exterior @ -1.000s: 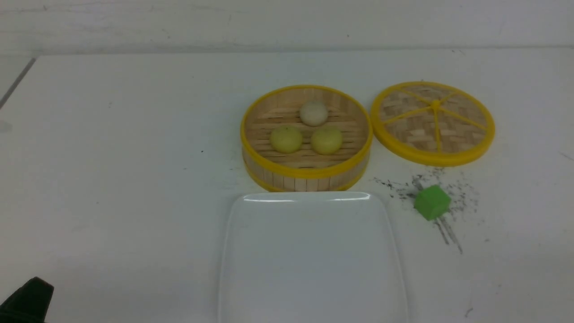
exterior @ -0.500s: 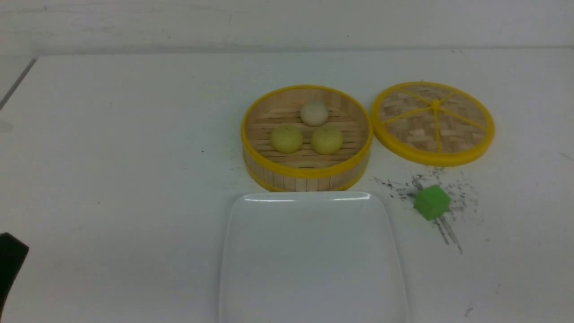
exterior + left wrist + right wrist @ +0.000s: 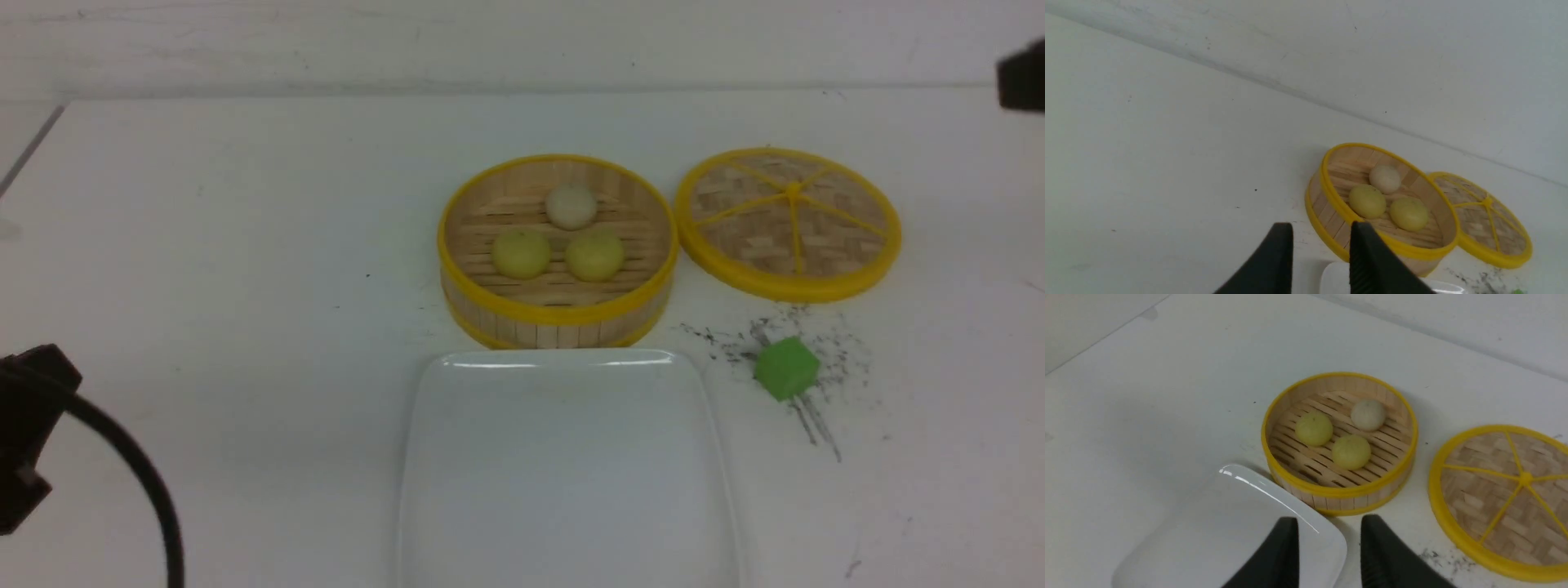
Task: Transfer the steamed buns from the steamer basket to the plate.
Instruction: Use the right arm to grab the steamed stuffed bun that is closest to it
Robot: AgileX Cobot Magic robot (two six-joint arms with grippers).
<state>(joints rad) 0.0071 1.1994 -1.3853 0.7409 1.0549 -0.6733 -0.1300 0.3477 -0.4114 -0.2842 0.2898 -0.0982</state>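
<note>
Inside the steamer basket (image 3: 557,314), near the middle of the white table (image 3: 229,245), sit all three buns, close together: the off-white bun (image 3: 571,206) at 12 o'clock on the slatted floor, one pale yellow bun (image 3: 521,253) at 8 o'clock and the other pale yellow bun (image 3: 595,255) at 4 o'clock. At 6 o'clock from the basket lies the glossy white plate (image 3: 563,490), its far rim just beside the basket wall; whether they touch cannot be told. At 3 o'clock from the basket rests a flat woven lid (image 3: 788,222) with yellow spokes, rim close to rim. A green cube (image 3: 786,368) stands at 6 o'clock from the lid amid dark specks. The left arm (image 3: 28,425), trailing a black cable, shows at 8 o'clock of the front view, well apart from the plate; the right arm (image 3: 1022,75) is only a dark corner at 2 o'clock. The left gripper (image 3: 1322,227) and the right gripper (image 3: 1331,519) each hold their black fingers moderately parted, gripping nothing.
</note>
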